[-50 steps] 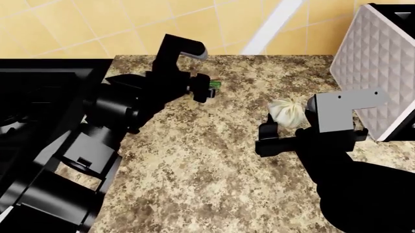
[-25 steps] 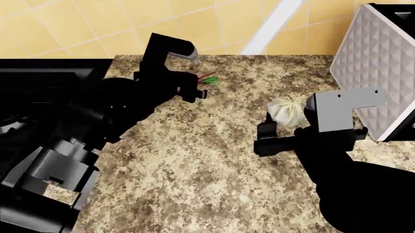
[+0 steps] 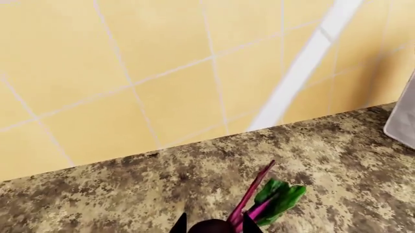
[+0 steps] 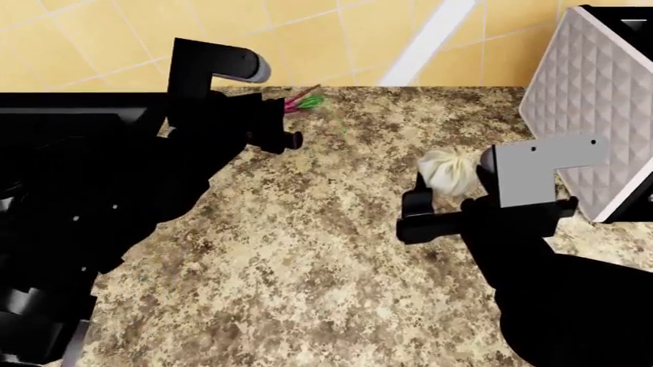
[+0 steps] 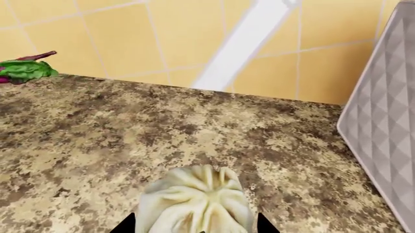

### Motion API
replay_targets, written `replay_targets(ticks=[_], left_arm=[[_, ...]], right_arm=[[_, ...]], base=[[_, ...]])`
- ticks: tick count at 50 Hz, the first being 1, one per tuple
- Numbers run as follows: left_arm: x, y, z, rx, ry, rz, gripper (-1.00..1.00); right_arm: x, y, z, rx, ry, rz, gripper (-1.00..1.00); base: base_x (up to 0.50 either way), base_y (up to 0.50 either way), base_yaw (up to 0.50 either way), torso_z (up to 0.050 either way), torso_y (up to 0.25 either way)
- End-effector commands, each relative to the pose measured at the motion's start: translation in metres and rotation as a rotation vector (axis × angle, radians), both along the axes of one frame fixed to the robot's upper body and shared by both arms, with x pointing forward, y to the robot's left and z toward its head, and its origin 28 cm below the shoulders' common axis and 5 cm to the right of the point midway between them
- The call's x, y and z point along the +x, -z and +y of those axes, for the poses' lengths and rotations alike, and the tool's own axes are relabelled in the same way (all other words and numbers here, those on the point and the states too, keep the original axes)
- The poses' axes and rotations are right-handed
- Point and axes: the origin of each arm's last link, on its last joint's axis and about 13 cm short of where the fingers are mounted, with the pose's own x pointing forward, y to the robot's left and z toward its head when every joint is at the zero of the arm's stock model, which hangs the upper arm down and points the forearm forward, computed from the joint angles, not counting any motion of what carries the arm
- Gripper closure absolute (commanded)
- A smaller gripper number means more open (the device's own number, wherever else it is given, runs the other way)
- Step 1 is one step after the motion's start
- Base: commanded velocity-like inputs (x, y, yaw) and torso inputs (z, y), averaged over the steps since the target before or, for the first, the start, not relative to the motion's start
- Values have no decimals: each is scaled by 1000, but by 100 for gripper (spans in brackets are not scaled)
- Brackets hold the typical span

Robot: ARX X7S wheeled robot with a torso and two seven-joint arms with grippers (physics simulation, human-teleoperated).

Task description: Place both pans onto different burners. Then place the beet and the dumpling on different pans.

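A: Beet (image 4: 303,101) location?
B: Back of the counter (image 4: 326,252), just left of centre, by the tiled wall (image 3: 129,73), lifted. Left gripper (image 4: 289,126) is clamped on the bulb; pink stem and green leaf poke out toward the wall.
A: Dumpling (image 4: 451,172)?
B: Right of centre, between the right gripper's (image 5: 194,228) fingers, pleats up. Pinched tight, seems off the counter.
A: Other stuff?
B: White quilted box (image 4: 602,107) far right, just beside the right arm. Black stove (image 4: 72,115) edge far left, mostly hidden behind the left arm. Pans not visible.
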Motion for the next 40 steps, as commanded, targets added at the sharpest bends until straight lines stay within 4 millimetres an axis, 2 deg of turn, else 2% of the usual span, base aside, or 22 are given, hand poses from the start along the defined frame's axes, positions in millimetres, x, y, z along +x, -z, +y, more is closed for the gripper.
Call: replay_targets(ticks=[1, 11, 15, 19, 24, 36, 40], left_arm=[[-44, 5, 10, -35, -57, -82, 100], [-84, 22, 19, -61, -84, -134, 100], [-94, 22, 22, -66, -95, -143, 100], [-101, 35, 25, -76, -109, -146, 100], [-107, 39, 28, -91, -120, -157, 100], [-108, 43, 29, -148, -130, -161, 100], [-107, 43, 29, -149, -131, -157, 100]], right_arm=[[-1, -3, -1, -18, 13, -58, 100], [-6, -2, -3, -15, 25, -96, 100], [-9, -2, -3, -14, 23, -104, 100], [-9, 1, -3, -11, 21, -105, 100], [-10, 2, -2, -8, 20, -104, 100], [-9, 4, -2, -6, 17, -99, 100], [-9, 4, -2, -6, 18, -97, 100]], base=[[0, 0, 0, 0, 0], [0, 0, 0, 0, 0], [0, 0, 0, 0, 0], [0, 0, 0, 0, 0], [0, 4, 5, 0, -5], [2, 26, 20, 0, -19], [-4, 23, 20, 0, 214]])
